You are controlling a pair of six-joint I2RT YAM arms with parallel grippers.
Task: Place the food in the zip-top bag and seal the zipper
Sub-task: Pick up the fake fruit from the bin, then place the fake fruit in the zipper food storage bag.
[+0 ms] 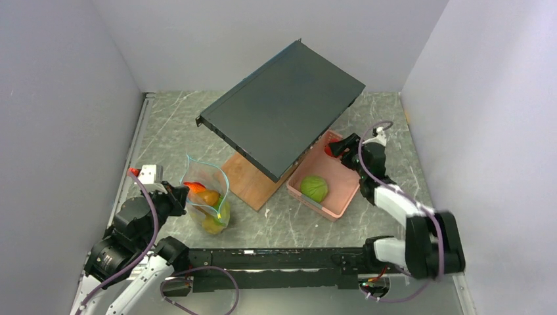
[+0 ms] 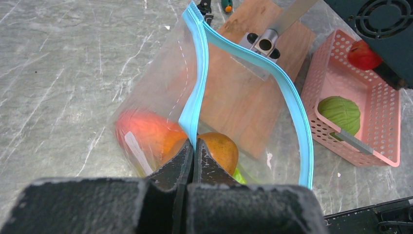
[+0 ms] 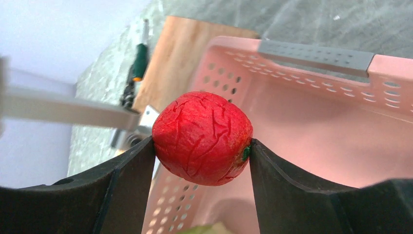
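The clear zip-top bag (image 1: 209, 193) stands open at the left, with red, orange and yellow-green toy food inside. In the left wrist view an orange fruit (image 2: 221, 148) and a red one (image 2: 146, 129) show through the plastic. My left gripper (image 2: 194, 146) is shut on the bag's teal zipper strip (image 2: 197, 83) and holds the mouth open. My right gripper (image 3: 202, 146) is shut on a red wrinkled fruit (image 3: 202, 138), lifted over the far end of the pink tray (image 1: 341, 197). A green toy vegetable (image 1: 314, 188) lies in the tray.
A large dark flat box (image 1: 282, 108) leans on a stand over a wooden board (image 1: 246, 180) between bag and tray. A small tool with an orange tip (image 3: 140, 61) lies beyond the board. White walls enclose the table on three sides.
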